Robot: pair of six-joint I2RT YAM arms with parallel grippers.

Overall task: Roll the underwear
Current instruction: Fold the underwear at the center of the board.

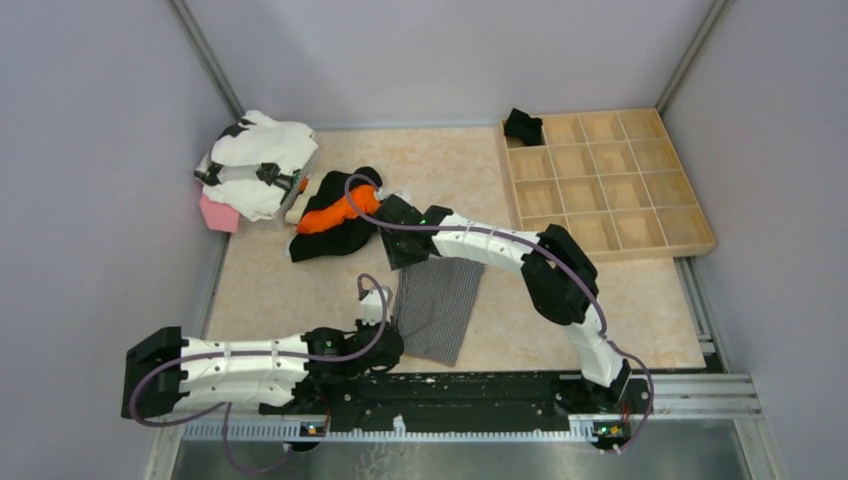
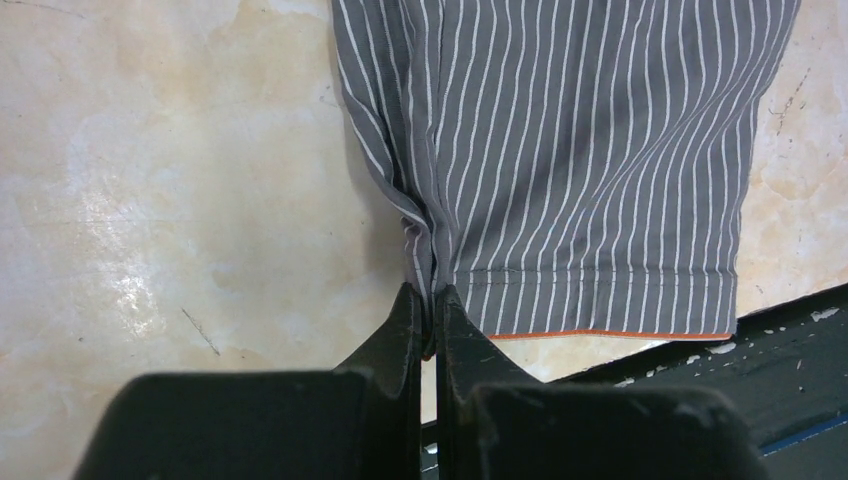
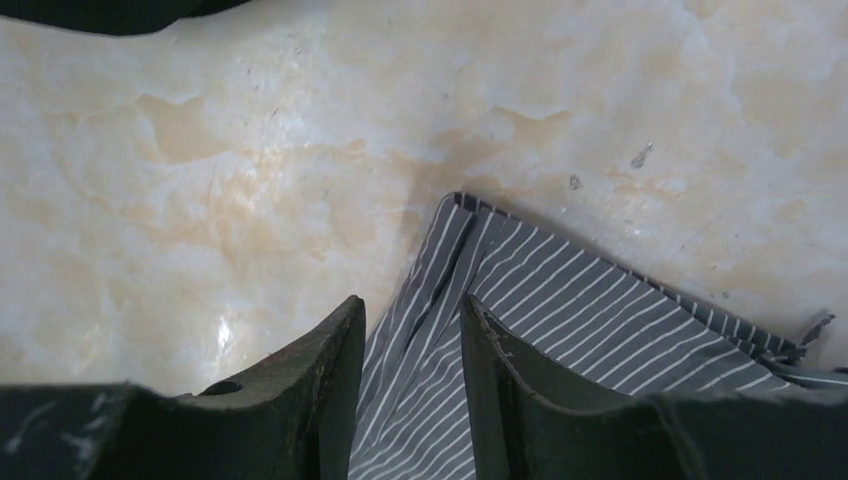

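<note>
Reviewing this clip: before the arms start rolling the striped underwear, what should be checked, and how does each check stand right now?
1. Left gripper shut on the near hem corner of the striped underwear: ok.
2. Right gripper shut on the far corner: not ok, jaws apart astride the cloth.
3. Garment lying flat on the table: ok.
4. Both cloth layers caught in the left pinch: cannot tell.
5. Free compartment in the tray: ok; only the far-left corner one holds a black bundle.
</note>
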